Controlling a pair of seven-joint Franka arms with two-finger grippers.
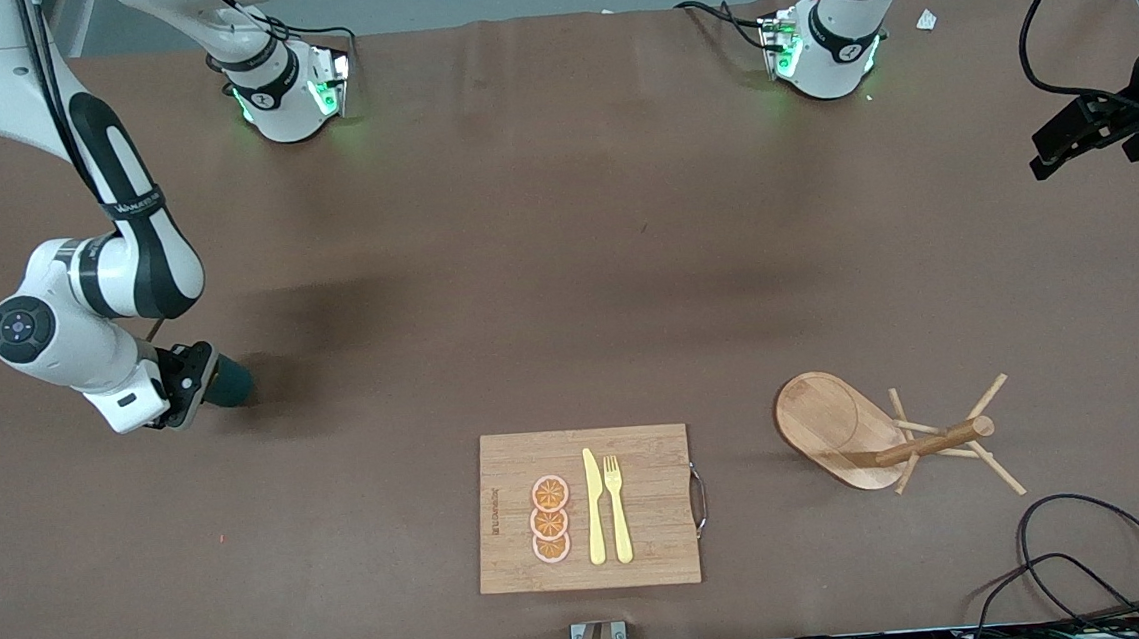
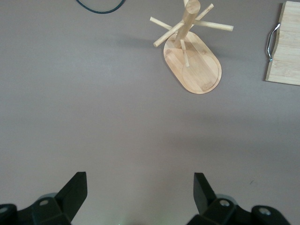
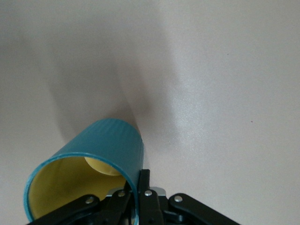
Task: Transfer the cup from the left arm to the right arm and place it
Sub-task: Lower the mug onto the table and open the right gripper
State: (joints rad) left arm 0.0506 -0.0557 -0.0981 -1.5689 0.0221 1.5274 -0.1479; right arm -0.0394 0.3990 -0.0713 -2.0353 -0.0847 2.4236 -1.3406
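Observation:
The cup (image 1: 230,381) is a dark teal cylinder with a mustard-yellow inside (image 3: 70,185). It is tipped on its side, low over the brown table toward the right arm's end. My right gripper (image 1: 195,381) is shut on the cup's rim wall, one finger inside and one finger outside (image 3: 144,180). In the right wrist view the cup (image 3: 105,145) points away from the gripper (image 3: 138,187); its handle is hidden. My left gripper (image 1: 1068,139) waits over the table's edge at the left arm's end. Its fingers (image 2: 75,192) stand open with nothing between them, and the gripper (image 2: 139,192) is over bare table.
A wooden mug rack (image 1: 838,431) with pegs stands toward the left arm's end, also visible as the rack (image 2: 192,61). A cutting board (image 1: 516,564) with a yellow knife (image 1: 594,508), fork (image 1: 619,506) and orange slices (image 1: 550,518) lies near the front edge. Black cables (image 1: 1098,563) trail at the near corner.

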